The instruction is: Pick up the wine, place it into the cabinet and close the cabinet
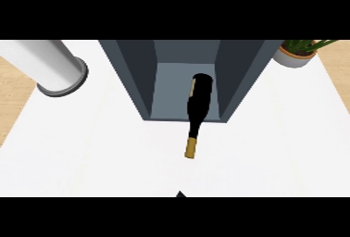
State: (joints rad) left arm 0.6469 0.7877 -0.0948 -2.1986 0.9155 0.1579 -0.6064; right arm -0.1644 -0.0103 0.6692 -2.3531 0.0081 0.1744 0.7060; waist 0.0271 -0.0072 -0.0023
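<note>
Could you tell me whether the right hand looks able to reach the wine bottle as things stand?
Probably yes: the wine bottle lies in the open cabinet with nothing in front of it, but only a black hand tip is in view, so reach cannot be confirmed.

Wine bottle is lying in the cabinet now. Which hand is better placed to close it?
Cannot tell from this view: only a black hand tip shows. The wine bottle lies in the open cabinet, slightly right of its middle. No door is visible on either side, so neither hand has a clear advantage.

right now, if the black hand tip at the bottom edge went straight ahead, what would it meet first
Probably the gold-capped neck of the dark wine bottle in the grey cabinet, though depth is unclear.
</note>
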